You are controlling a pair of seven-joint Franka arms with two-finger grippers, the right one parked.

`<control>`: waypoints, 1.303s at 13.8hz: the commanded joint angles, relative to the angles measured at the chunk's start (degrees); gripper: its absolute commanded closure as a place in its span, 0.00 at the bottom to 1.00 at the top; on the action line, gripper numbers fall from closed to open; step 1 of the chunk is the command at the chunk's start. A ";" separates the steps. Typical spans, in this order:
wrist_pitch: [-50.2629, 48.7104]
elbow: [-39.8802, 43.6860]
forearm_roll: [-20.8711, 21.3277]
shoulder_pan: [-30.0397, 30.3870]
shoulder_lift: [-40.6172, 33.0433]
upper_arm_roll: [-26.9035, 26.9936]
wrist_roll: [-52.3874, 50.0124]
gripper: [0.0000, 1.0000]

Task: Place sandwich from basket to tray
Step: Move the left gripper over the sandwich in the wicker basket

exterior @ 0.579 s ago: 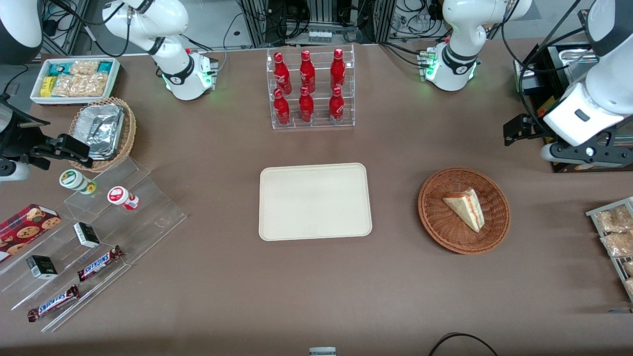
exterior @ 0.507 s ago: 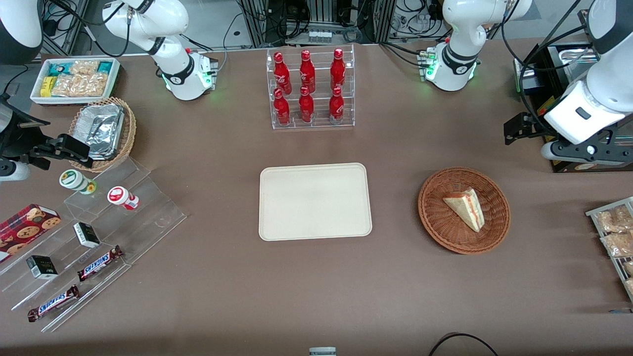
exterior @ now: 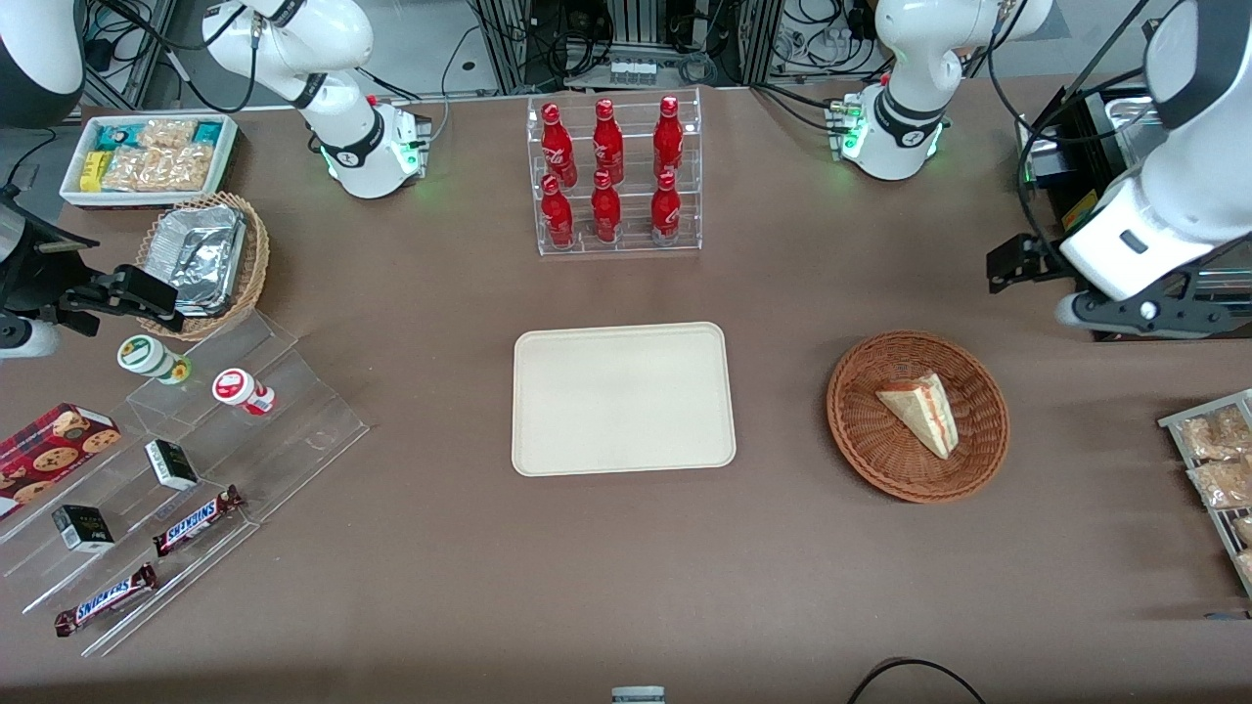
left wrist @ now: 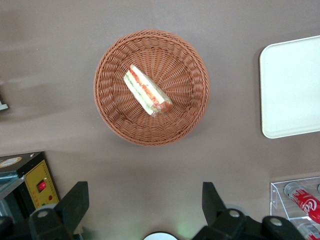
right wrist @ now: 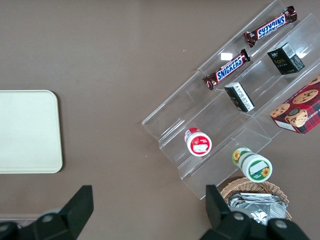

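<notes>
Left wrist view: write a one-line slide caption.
Open tool high above the sandwich in the basket, tray beside.

Left arm's gripper (left wrist: 142, 207) aloft, fingers spread wide, empty.

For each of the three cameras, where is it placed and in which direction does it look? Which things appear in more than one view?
Front view: high above the table, facing both arm bases; shows the tray, the basket with the sandwich, and the left arm.
Left wrist view: on the working arm, looking down; the open gripper hangs above the basket.
Right wrist view: on the parked arm, looking down at a clear snack stand; its own fingers show.
Shared: the tray shows in all three views.
</notes>
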 commanded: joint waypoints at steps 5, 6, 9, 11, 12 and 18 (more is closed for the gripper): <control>17.36 -15.59 -0.36 -0.29 0.12 -0.11 0.18 0.00; 20.79 -18.31 -0.37 -0.29 0.38 -0.11 -0.17 0.00; 28.01 -23.17 -0.37 -0.29 1.78 -0.11 -0.17 0.00; 29.34 -23.26 -0.37 -0.20 2.93 -0.03 -1.13 0.00; 29.87 -23.35 -0.37 -0.12 3.37 -0.03 -1.49 0.00; 34.78 -24.67 0.07 -0.46 4.95 0.06 -21.74 0.00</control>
